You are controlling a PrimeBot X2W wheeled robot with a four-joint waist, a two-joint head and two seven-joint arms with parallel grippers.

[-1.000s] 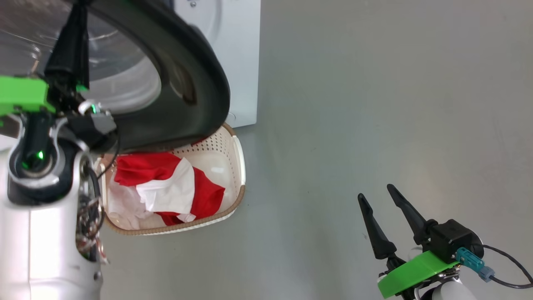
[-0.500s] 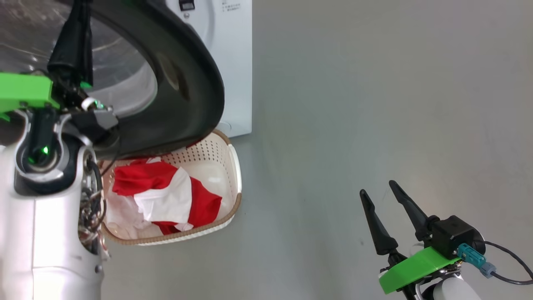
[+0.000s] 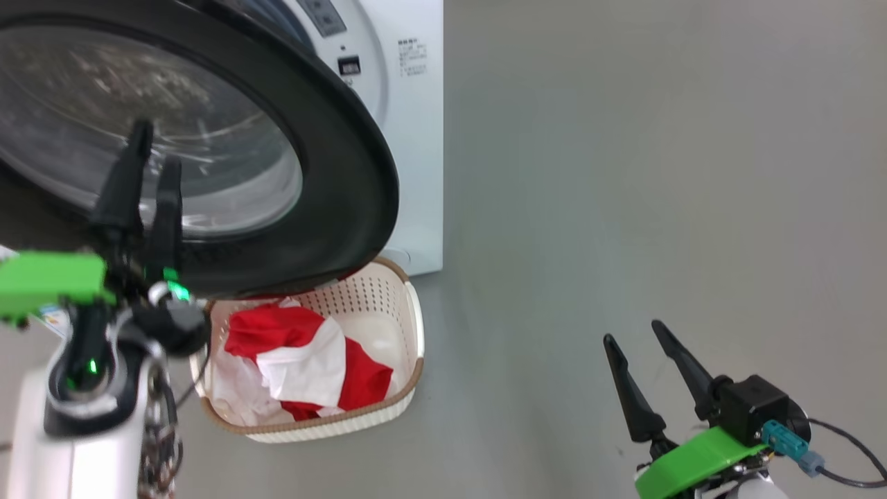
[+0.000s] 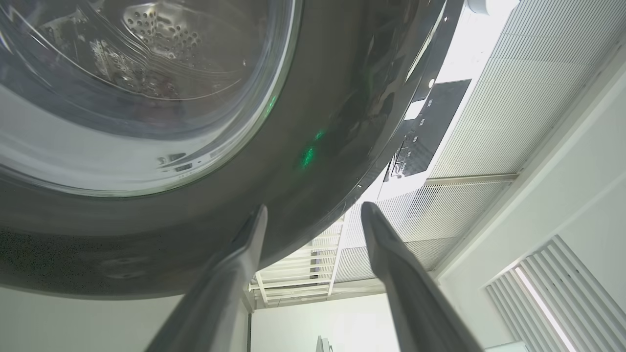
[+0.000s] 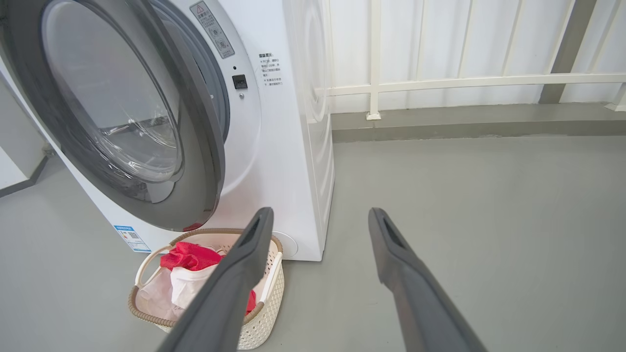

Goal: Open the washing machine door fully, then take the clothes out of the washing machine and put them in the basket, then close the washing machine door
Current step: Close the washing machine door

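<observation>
Both released — left gripper (image 3: 156, 147), right gripper (image 3: 633, 333); washing machine (image 5: 288, 146) blue label (image 5: 128, 237) unreadable.

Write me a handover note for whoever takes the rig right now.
Left gripper: open, empty, by the washing machine door, at its black rim.
Right gripper: open, empty, above the floor, right of the washing machine.
Clothes lie in the basket, on the floor under the door's lower edge.
Done: door opened, clothes moved.
Left: door stands ajar; push it shut.
</observation>
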